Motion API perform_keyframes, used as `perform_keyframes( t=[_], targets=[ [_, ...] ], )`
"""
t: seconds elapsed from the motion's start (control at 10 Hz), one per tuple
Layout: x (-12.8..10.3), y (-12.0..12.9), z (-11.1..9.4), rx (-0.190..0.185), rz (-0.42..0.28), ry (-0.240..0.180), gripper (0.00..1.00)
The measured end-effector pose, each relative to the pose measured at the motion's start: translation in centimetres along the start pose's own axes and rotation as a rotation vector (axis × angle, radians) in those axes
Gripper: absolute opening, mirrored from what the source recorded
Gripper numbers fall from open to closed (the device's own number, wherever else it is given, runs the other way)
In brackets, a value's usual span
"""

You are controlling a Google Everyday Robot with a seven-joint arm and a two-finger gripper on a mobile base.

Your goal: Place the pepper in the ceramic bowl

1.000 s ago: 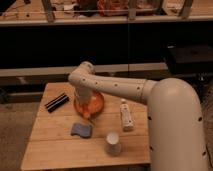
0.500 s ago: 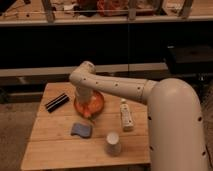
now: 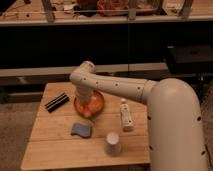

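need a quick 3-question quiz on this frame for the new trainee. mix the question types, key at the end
1. True or false: the gripper is down at the bowl, not out over the bare wood.
2. Where is the sponge relative to the bowl? A: in front of it, toward the camera. B: behind it, toward the shelves. C: inside it.
3. Fill in: the white thing closest to the front edge of the table is a paper ____.

Key: 1 true; 2 A; 3 cup.
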Motion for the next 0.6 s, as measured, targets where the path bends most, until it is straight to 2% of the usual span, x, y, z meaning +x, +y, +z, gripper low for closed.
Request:
perform_keyframes(
  t=[0.6],
  targets=[
    [0.44,0.32,0.10,0.001,0.009,0.008,0.25]
  ],
)
